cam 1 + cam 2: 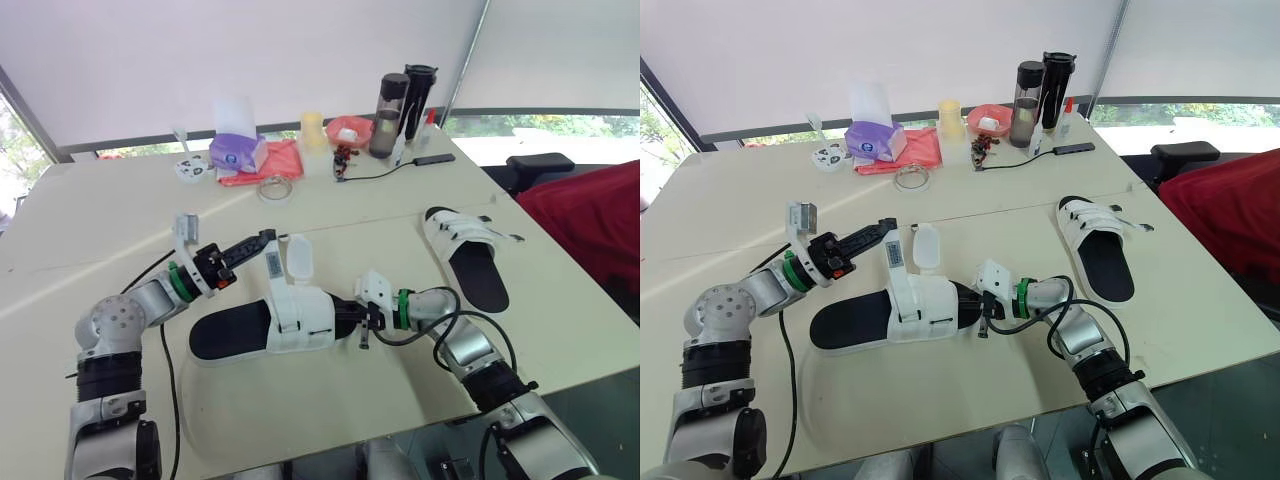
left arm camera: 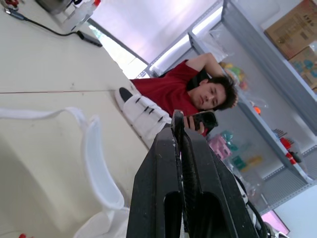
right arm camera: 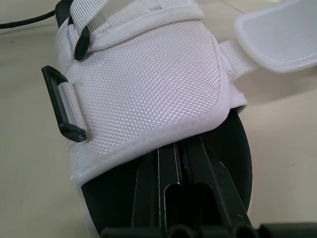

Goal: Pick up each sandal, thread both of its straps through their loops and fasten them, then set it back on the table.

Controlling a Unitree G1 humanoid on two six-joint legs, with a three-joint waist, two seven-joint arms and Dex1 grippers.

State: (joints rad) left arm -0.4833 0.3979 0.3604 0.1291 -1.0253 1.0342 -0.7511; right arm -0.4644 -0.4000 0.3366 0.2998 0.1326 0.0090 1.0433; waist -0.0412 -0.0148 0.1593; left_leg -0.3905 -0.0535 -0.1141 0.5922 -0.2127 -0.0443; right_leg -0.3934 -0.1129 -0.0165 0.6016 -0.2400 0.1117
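The near sandal (image 1: 300, 322), black sole with a white upper, lies on the table (image 1: 300, 410) between my arms. One strap (image 1: 272, 268) stands upright from it, and my left gripper (image 1: 270, 238) is shut on its top end. A second loose flap (image 1: 297, 255) sticks up beside it. From the toe end my right gripper (image 3: 181, 144) lies shut on the footbed, its tips hidden under the white upper. A black loop (image 3: 62, 106) hangs on the upper's side. The other sandal (image 1: 465, 250) lies flat to the right, its straps across the upper.
Clutter lines the far edge: a purple tissue pack (image 1: 237, 152), red cloth (image 1: 262, 165), tape roll (image 1: 275, 187), two dark bottles (image 1: 392, 100) and a black cable (image 1: 385, 172). A person in red (image 1: 590, 220) sits past the table's right edge.
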